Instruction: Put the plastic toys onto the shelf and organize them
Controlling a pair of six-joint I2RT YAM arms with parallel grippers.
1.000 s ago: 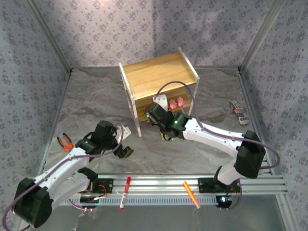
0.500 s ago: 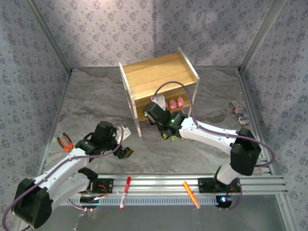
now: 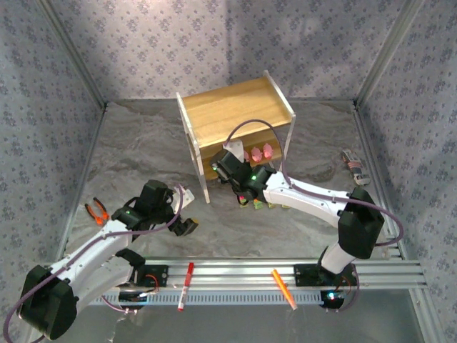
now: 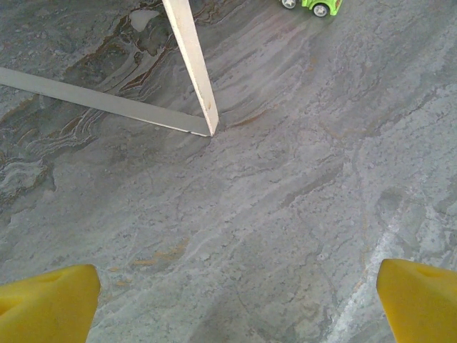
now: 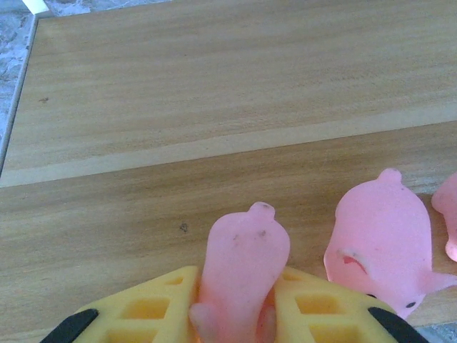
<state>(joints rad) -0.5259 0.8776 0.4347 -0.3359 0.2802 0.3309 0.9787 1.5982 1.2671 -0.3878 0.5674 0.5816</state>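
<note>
Right gripper (image 5: 235,304) is clamped on a pink teardrop figure (image 5: 243,250), with a yellow finger (image 5: 146,307) on each side of its lower body and its tail end pointing into the shelf (image 5: 178,107). The figure is over the front part of the wooden board, on the lower tier as the top view shows it. Cannot tell whether its base touches the wood. Just to its right a second pink figure (image 5: 382,239) sits on the same board, and a third pink figure (image 5: 450,214) is cut off by the frame edge.

Left gripper (image 4: 235,307) is spread wide with nothing between the pads. It hovers over the grey table (image 4: 285,214) near the shelf's white leg (image 4: 191,64). A green truck (image 4: 314,6) is on the table at the top edge.

Step in hand, as judged: set the held figure down.
- Lower until the base rests on the wood.
- Keep a small gap to the neighbour and line it up with the row.
- Open only a little.
- Pull straight back so the fingers don't drag or tip it; the glossy rounded body probably slips easily.

Writing: no brand, label or text readable on the toys, shelf or grippers.
</note>
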